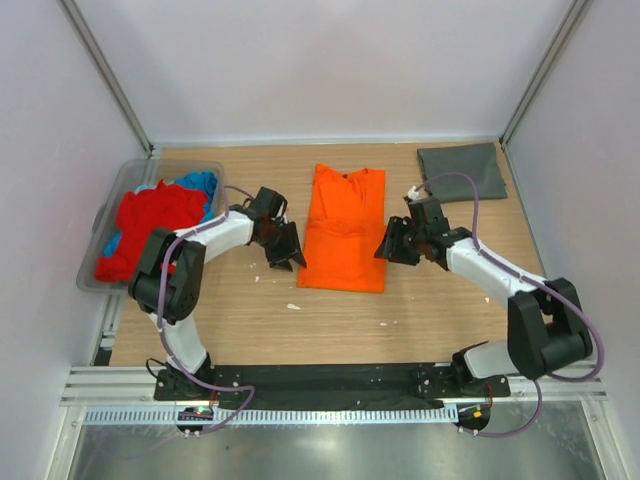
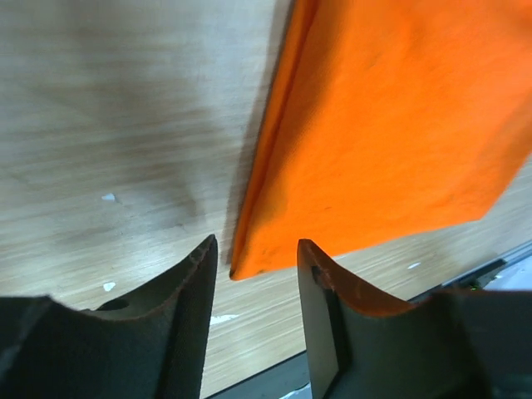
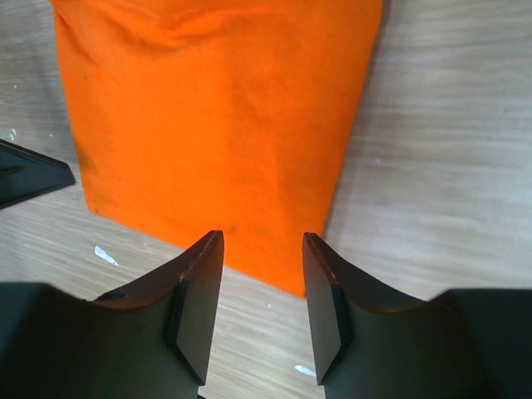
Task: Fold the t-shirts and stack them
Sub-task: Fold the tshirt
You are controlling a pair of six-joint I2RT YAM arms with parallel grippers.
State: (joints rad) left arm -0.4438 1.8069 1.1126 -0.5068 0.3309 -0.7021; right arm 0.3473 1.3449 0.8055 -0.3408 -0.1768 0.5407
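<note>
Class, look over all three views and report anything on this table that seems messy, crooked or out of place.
Small white scraps litter the table near the orange t-shirt. The red t-shirt and blue t-shirt lie crumpled in the clear tub, unfolded. Nothing looks damaged.

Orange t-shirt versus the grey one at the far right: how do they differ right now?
Colour: the orange t-shirt is bright, the grey t-shirt dark. Shape: the orange one is a long folded rectangle mid-table; the grey one is a shorter fold in the far right corner. The left gripper and right gripper, both open, flank the orange one's near end; neither is by the grey one. Both lie flat on the table.
</note>
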